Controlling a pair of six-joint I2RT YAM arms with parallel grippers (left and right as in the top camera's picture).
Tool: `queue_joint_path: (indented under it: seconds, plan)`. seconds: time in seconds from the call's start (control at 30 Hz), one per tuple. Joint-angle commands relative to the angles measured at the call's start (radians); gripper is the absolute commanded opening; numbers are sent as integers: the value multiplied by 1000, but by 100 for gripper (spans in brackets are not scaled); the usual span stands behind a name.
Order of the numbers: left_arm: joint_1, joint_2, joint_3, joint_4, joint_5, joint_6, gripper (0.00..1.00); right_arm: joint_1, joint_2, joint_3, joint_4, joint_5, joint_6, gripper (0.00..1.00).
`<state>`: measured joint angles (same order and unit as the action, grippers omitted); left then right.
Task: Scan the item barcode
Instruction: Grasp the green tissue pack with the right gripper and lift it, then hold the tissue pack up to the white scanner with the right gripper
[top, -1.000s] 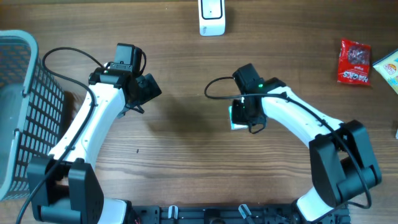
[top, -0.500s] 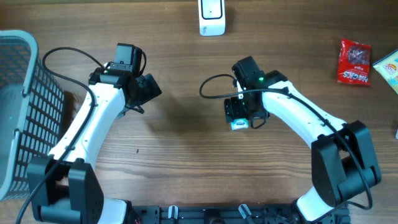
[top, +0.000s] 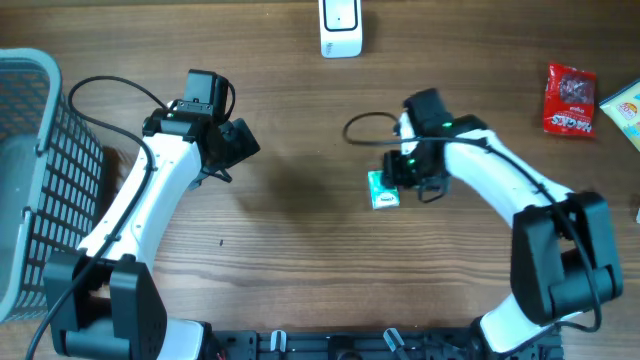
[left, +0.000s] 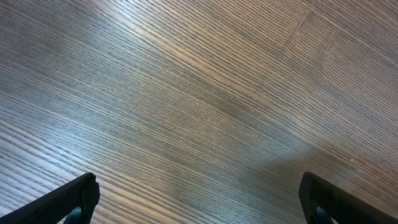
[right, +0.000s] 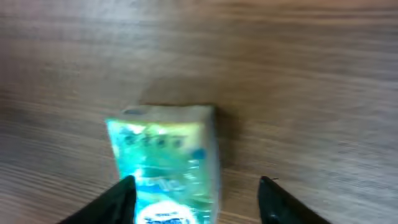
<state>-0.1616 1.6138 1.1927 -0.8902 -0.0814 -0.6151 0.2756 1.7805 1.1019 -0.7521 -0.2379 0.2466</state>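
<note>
Right gripper (right: 198, 194) is released, jaws parted, with the green packet (right: 165, 162) lying on the wooden table (right: 298, 62) between its fingertips. Left gripper (left: 199, 200) gapes wide above the wood. Only overhead shows the white scanner (top: 341, 25), well apart.

Legible text, brands, numbers: none in any view.
- small green-and-white plastic packet (top: 383, 190) (right: 165, 165), centre of the table: printed lettering on its face, blurred in the right wrist view and too small overhead.
- glossy red plastic snack bag (top: 570, 98), far right: white lettering, too small to read.
- yellow-and-white packet (top: 625, 108), cut off at the right edge: print unreadable.
- white box-shaped scanner (top: 341, 25), far centre: a small dark mark on its face, not decipherable.
</note>
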Motion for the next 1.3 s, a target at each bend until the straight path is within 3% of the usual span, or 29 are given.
queue_joint_path:
  seconds: [0.0,0.13,0.23,0.33,0.43,0.53,0.63,0.73,0.93,1.13,1.27]
  plan:
    - [5,6,-4,3,-14,1,100,-40,13,-28,16,-155,-72,55]
    - [5,6,-4,3,-14,1,100,-39,16,-114,119,-241,-84,53]
    - [5,6,-4,3,-14,1,100,-39,37,-184,194,-242,-13,49]
    - [5,6,-4,3,-14,1,100,-39,52,-187,198,-241,-7,34]
    - [5,6,-4,3,-14,1,100,-45,52,-171,187,-242,19,4]
    - [5,6,-4,3,-14,1,100,-61,51,-105,105,-299,10,4]
    - [5,6,-4,3,-14,1,100,-96,51,-6,-27,-524,-171,4]
    - [5,6,-4,3,-14,1,100,-148,52,31,-85,-886,-362,4]
    - [5,6,-4,3,-14,1,100,-185,56,30,-24,-1358,-374,4]
    - [5,6,-4,3,-14,1,100,-174,56,31,423,-1386,178,4]
    - [5,6,-4,3,-14,1,100,-136,56,31,720,-1385,455,4]
